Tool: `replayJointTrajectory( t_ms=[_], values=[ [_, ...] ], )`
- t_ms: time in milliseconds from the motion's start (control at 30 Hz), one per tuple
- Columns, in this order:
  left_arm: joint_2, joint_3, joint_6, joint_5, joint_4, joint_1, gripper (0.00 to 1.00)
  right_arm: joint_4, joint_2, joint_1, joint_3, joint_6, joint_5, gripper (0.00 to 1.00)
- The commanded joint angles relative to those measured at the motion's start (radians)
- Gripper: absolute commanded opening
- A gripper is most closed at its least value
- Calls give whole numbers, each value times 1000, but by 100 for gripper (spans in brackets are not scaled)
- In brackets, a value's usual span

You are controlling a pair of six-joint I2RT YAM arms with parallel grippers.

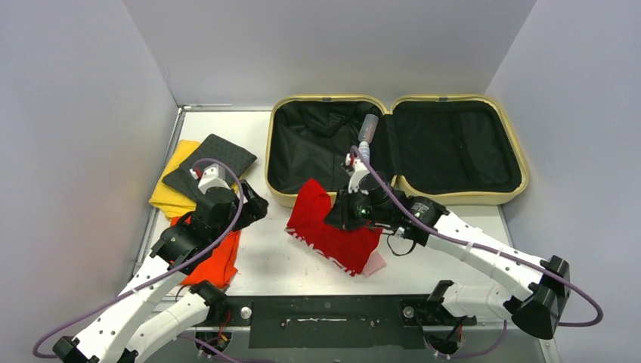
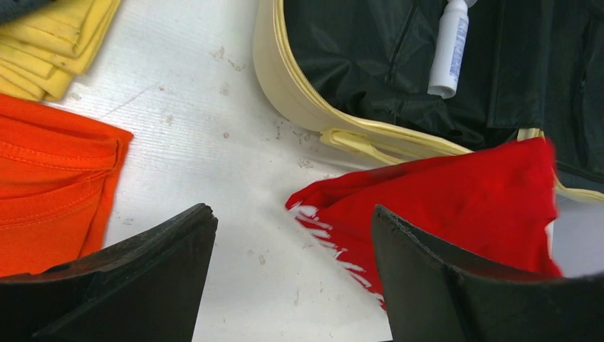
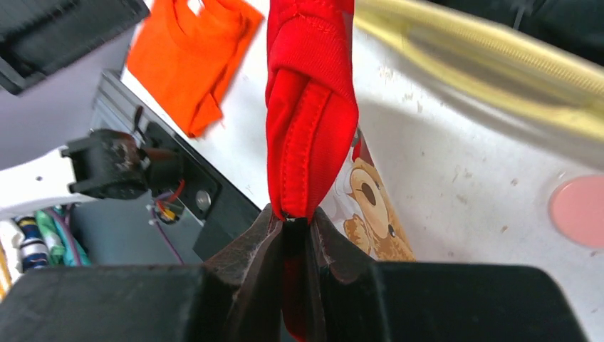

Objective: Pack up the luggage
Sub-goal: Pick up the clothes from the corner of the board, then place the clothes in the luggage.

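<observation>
The luggage (image 1: pixel 453 198) lies open at the back of the table, its two black-lined halves side by side. A white bottle (image 1: pixel 367 130) lies inside near the hinge. A red shirt (image 1: pixel 325 227) is in front of the luggage. My right gripper (image 3: pixel 295 217) is shut on a folded red hem of this shirt (image 3: pixel 310 92), lifting it. A bear print (image 3: pixel 374 206) shows on the cloth beneath. My left gripper (image 2: pixel 292 214) hangs open over bare table, left of the red shirt (image 2: pixel 456 199), holding nothing.
An orange shirt (image 1: pixel 215 261) lies under the left arm. A folded yellow cloth (image 1: pixel 170 193) and a black dotted cloth (image 1: pixel 215 162) sit at the far left. Grey walls close in the table on three sides.
</observation>
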Motion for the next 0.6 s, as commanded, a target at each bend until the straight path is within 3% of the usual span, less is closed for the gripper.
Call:
replayJointTrajectory(
  t_ms=[0,300,567],
  values=[
    [-19,73,34,-62,-19,7,77,-16,-34,-53,140,-43,-74,0],
    [-16,115,75,-123,-20,8,77,-31,68,-210,438,-106,-88,0],
    [5,153,145,-208,0,11,79,140,219,-397,571,31,-70,0]
  ],
)
